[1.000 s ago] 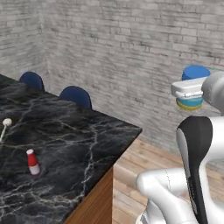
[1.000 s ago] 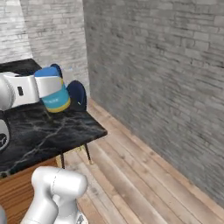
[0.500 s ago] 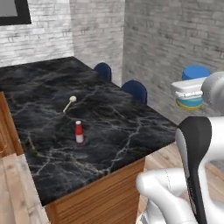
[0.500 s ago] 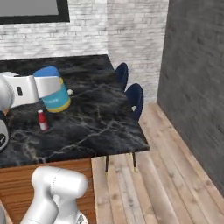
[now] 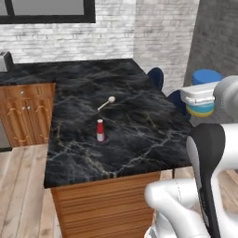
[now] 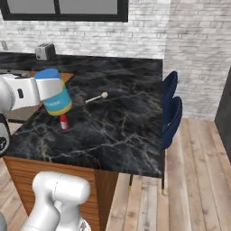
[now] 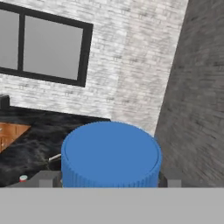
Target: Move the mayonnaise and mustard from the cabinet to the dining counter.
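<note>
The tool [image 6: 53, 92] grips the mayonnaise [image 6: 55, 96], jaws wide around the jar, carried in the air by the counter [image 5: 139, 139] edge. Blue lid, light blue middle, yellow band below. On the black marble stand a small red bottle [image 5: 100, 130] and a white-tipped stick [image 5: 106, 102]. Blue chairs [image 6: 171, 113] line the far side; open wood floor [image 6: 189, 180] beyond.

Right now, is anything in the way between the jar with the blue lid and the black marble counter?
Nothing visible. The gripper holds the blue-lidded squat jar in the air beside the black marble counter; the small red bottle and white spoon leave bare marble.
</note>
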Controlling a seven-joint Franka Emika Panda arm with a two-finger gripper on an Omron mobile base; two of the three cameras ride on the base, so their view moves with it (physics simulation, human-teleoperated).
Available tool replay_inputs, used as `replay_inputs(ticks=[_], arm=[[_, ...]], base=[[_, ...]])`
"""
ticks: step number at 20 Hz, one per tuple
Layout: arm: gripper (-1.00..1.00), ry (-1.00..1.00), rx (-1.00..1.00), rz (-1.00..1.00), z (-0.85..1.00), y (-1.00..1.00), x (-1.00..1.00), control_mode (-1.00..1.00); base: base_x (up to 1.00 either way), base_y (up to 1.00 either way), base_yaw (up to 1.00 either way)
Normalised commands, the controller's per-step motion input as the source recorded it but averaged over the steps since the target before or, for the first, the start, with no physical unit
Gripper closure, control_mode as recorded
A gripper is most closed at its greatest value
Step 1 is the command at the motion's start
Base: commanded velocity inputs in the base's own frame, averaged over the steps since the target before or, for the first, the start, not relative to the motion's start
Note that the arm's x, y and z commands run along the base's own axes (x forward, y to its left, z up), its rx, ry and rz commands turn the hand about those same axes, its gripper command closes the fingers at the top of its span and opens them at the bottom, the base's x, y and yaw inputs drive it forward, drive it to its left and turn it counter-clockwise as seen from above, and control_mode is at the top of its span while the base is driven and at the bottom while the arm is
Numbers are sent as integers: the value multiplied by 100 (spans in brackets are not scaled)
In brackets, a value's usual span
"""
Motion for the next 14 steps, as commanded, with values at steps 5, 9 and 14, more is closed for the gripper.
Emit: replay_inputs(ticks=[5,9,14], arm=[[100,0,0,0,0,0,0,100],[100,0,0,0,0,0,0,100],[100,0,0,0,0,0,0,100]], base=[[1,-51,18],[27,-19,6],[58,-7,3]])
